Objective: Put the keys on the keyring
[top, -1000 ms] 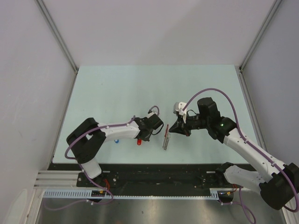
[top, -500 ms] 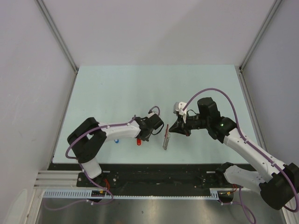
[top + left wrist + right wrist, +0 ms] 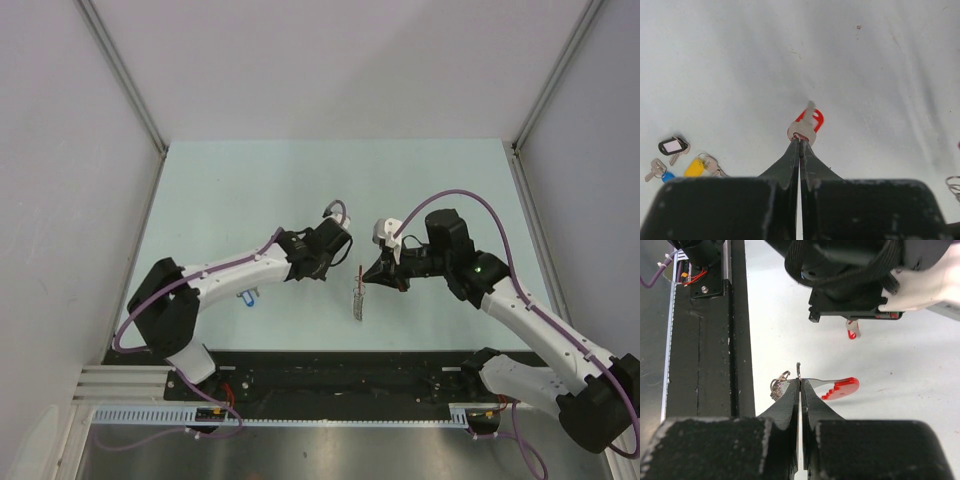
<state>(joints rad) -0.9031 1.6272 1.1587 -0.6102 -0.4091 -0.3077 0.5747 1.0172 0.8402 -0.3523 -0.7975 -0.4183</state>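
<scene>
My left gripper is shut on a red-headed key and holds it above the table, its silver blade pointing away. From the right wrist view this key hangs under the left gripper. My right gripper is shut on the keyring, which hangs from it above the table. In the right wrist view the keyring's red band sticks out to the right of the fingers and its metal rings to the left. The two grippers are close, a small gap apart.
The other keys lie on the table left of the grippers: a black tag, a yellow one and a blue one, the blue also showing from above. The black base rail runs along the near edge.
My left gripper has lifted the red key off the table and moved up and right, toward the keyring. The right gripper has held the keyring almost still.
</scene>
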